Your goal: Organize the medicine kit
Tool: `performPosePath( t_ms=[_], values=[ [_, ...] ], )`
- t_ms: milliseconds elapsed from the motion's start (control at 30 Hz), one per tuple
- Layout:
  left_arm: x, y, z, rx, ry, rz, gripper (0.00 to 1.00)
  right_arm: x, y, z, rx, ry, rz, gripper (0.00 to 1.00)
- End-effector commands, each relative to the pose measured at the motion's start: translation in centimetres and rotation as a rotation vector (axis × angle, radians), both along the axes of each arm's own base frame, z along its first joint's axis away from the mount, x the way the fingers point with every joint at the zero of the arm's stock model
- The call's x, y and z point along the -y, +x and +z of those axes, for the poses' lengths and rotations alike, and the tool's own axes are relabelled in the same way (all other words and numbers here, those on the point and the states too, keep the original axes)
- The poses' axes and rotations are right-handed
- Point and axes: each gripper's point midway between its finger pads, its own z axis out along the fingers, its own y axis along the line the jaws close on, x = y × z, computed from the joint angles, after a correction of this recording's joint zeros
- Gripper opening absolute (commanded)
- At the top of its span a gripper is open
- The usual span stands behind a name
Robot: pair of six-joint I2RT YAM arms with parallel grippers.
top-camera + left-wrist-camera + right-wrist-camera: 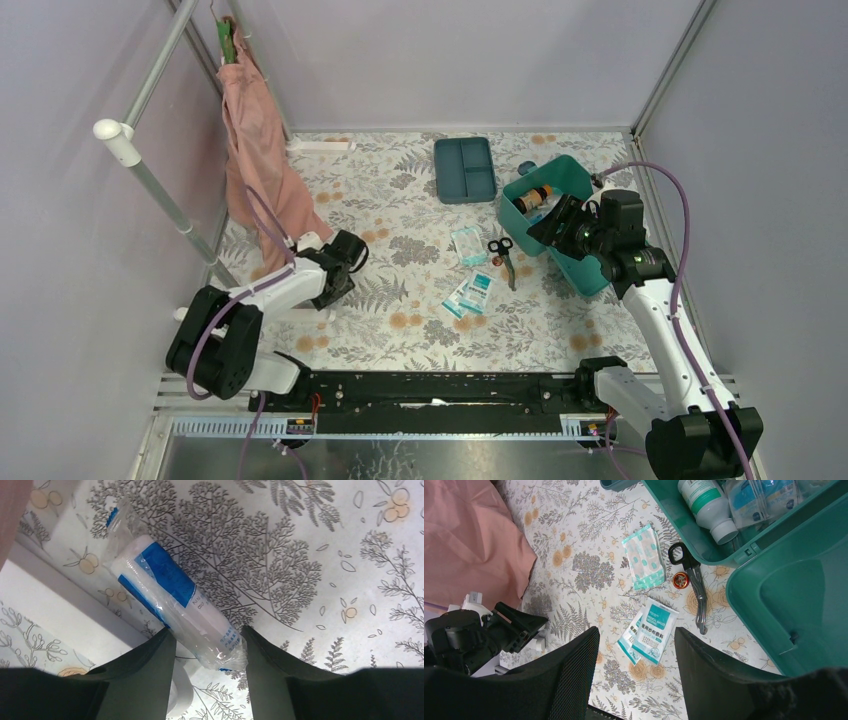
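- The left claw [207, 632] is at the left of the bench [400, 215], closing on one end of a bandage roll [165, 592] in clear wrap, 1 finger on each side.
- The right claw [636, 632] hangs open with nothing between its 2 fingers.
- The medicine kit [575, 175] sits far right, lid open, with a white bottle [706, 502] inside.
- The scissors [503, 255] and sachets [470, 295] lie just left of the kit.

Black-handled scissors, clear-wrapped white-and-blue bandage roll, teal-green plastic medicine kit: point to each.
Black-handled scissors [698, 592], right wrist view, on the grey blades.
Clear-wrapped white-and-blue bandage roll [172, 597], left wrist view, mid-roll on the blue label.
Teal-green plastic medicine kit [784, 580], right wrist view, bare inside of the open lid.
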Motion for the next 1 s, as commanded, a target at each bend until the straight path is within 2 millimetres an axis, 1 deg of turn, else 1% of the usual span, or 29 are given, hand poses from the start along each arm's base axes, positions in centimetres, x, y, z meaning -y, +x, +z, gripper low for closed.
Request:
performPosePath(
  t_ms=[0, 100, 133, 233, 300, 367, 433, 533, 633, 700, 800, 867, 967],
  values=[
    [2.2, 2.3, 0.7, 0.043, -0.017, -0.12, 0.56, -0.3, -0.7, 0.0, 0.003, -0.005, 0.032, 0.65],
    [5.4, 3.1, 1.3, 0.062, -0.017, -0.251, 0.54, -0.3, -0.7, 0.0, 0.002, -0.003, 0.03, 0.65],
    [6.7, 3.4, 1.6, 0.073, -0.02, -0.296, 0.54, -0.4, -0.7, -0.1, 0.0, -0.002, 0.031, 0.65],
    [11.4, 3.1, 1.7, 0.092, -0.026, -0.464, 0.53, -0.3, -0.8, -0.1, -0.001, -0.001, 0.03, 0.65],
    [14.3, 2.5, 1.8, 0.101, -0.022, -0.568, 0.53, -0.3, -0.8, -0.2, -0.002, -0.006, 0.027, 0.65],
    [16.6, 1.6, 1.7, 0.101, -0.003, -0.662, 0.53, 0.0, -0.8, -0.2, 0.0, -0.016, 0.017, 0.65],
    [18.0, 0.5, 1.6, 0.097, 0.034, -0.732, 0.54, 0.2, -0.8, -0.3, -0.001, -0.025, 0.011, 0.65],
    [19.0, -0.8, 1.7, 0.097, 0.043, -0.769, 0.59, 0.3, -0.9, -0.4, -0.003, -0.026, 0.003, 0.65],
    [19.1, -1.4, 2.3, 0.12, 0.014, -0.771, 0.69, 0.2, -1.0, -0.7, -0.011, -0.02, 0.001, 0.66],
    [19.1, -1.5, 3.3, 0.147, -0.014, -0.767, 0.74, 0.1, -1.1, -0.8, -0.018, -0.014, 0.004, 0.66],
    [18.7, -1.6, 5.3, 0.202, -0.05, -0.757, 0.76, -0.2, -1.3, -1.1, -0.03, -0.005, 0.02, 0.65],
    [18.2, -1.5, 7.3, 0.254, -0.068, -0.741, 0.77, -0.6, -1.4, -1.1, -0.035, 0.013, 0.042, 0.65],
    [16.7, -1.0, 10.5, 0.34, -0.094, -0.703, 0.78, -2.3, -1.6, -1.0, -0.035, 0.031, 0.095, 0.65]
  ],
)
